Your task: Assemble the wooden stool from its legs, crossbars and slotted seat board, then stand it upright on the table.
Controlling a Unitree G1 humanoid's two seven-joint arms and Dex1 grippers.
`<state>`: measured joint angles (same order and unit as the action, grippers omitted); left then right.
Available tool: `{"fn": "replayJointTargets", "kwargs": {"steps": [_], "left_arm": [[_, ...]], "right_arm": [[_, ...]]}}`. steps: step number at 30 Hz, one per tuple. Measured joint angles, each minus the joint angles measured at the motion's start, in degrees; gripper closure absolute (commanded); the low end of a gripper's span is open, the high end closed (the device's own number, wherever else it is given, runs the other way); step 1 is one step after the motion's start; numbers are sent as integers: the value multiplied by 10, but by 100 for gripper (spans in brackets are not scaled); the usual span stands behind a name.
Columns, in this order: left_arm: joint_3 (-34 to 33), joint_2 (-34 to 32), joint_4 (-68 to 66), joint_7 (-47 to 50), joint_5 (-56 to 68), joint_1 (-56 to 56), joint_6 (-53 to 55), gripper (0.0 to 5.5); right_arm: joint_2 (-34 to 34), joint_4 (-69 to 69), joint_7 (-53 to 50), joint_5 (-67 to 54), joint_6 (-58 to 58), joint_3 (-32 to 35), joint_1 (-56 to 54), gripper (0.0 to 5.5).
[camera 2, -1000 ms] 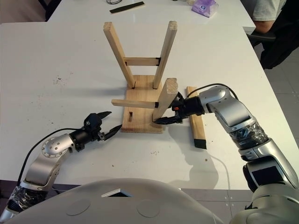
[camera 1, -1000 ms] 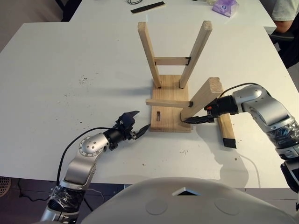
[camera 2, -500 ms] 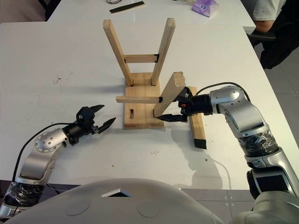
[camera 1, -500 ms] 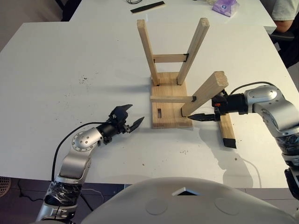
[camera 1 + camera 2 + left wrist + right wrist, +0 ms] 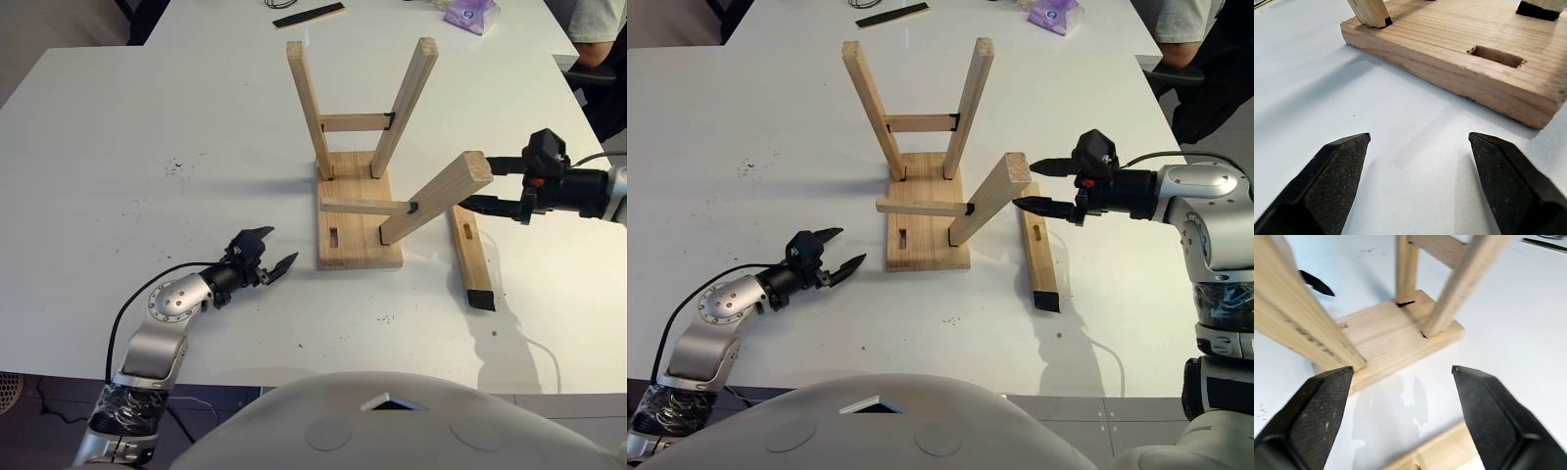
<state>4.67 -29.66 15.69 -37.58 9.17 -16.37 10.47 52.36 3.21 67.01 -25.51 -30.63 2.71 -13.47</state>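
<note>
The left arm lies low over the bench (image 5: 147, 127), elbow bent, and the left gripper (image 5: 279, 247) points at the near left corner of the seat board (image 5: 358, 245), near it but apart. Its jaws are spread and hold nothing. The right arm reaches in level from the right of the board. The right gripper (image 5: 1026, 183) has its jaws released, their tips just beside the raised end of the leaning leg (image 5: 431, 201).

The board lies flat with its long axis running away from the robot. Two upright legs (image 5: 306, 108) stand at its far end, joined by a crossbar (image 5: 355, 122). The leaning leg is footed at the board's near right corner and tilts out to the right. Its side rail (image 5: 362, 207) points left over the board. The loose leg (image 5: 470, 257) lies flat on the bench right of the board, roughly parallel to it.
</note>
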Motion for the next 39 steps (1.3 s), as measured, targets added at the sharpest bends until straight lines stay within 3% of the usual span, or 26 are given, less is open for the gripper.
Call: {"fn": "replayJointTargets", "kwargs": {"steps": [5, 7, 11, 17, 24, 39], "left_arm": [[-7, 2, 11, 5, 1, -9, 1, 175], [-16, 5, 25, 17, 2, -30, 0, 175], [-22, 15, 49, 40, 1, -78, 0, 175], [-22, 34, 75, 66, -4, -116, -1, 175], [-18, 36, 90, 75, -8, -128, -1, 175], [15, 44, 71, 68, -13, -97, -2, 175]], "right_arm": [[-27, 72, -124, 30, -72, 15, 101, 122], [-50, 136, -204, 32, -157, 30, 144, 90], [-74, 250, -305, 28, -325, 74, 167, 90], [-107, 391, -367, -1, -501, 110, 203, 90], [-114, 431, -395, 8, -523, 111, 311, 90], [-164, 350, -453, 59, -336, 50, 330, 325]]}}
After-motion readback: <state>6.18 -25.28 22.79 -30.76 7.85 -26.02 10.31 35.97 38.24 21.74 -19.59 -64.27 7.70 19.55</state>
